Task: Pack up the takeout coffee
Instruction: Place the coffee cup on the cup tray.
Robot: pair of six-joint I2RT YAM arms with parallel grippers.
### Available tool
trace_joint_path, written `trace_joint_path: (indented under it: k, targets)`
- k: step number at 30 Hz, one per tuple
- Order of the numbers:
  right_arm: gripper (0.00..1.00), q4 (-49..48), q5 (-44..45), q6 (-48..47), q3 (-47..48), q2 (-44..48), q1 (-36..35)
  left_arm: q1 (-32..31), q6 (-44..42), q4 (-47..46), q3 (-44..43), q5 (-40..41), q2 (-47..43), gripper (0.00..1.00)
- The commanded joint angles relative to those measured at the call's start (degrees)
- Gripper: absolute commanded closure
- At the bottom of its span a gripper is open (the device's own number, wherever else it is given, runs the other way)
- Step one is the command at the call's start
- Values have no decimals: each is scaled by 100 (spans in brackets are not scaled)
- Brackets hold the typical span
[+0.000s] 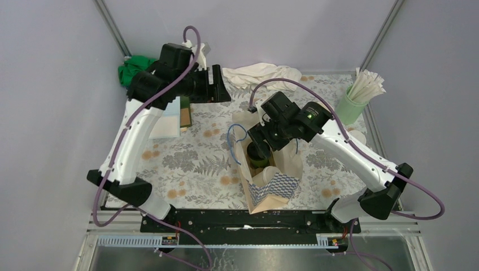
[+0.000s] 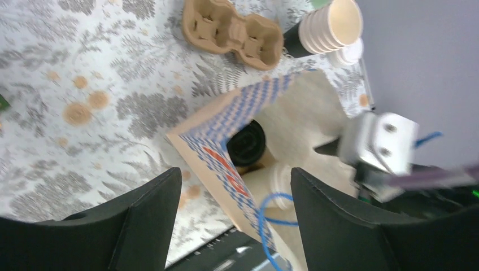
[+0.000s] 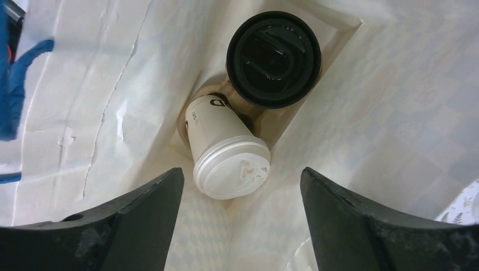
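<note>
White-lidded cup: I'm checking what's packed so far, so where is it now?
Right wrist view, centre frame: the white-lidded cup lies tilted at the bottom of the paper bag, its base next to the upright black-lidded cup.

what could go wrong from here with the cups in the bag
1. The white-lid cup sits tilted, leaning on the black-lid cup. A nudge could tip it further, and it might leak.
2. The right gripper is open at the mouth of the bag. As it lifts out, a finger might catch the paper wall or the blue handle and drag the bag over.
</note>
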State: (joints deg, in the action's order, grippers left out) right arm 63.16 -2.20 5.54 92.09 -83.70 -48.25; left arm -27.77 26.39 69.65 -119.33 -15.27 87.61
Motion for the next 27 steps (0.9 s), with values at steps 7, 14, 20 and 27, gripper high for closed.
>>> trace_joint_path:
  k: [7,14,20,27]
  targets:
    - [27,-387,413,-382,1126,229,48,351,-2368,-2489,1416,-1407,278,24]
    - [33,-503,831,-398,1300,527,43,342,-2722,-2663,1393,-2471,675,24]
    - [33,-349,1023,-416,1441,538,44,269,-2721,-2866,1379,-2985,921,24]
    - [36,-360,1190,-262,1550,607,45,-128,-2654,-2858,1005,-2763,1442,33]
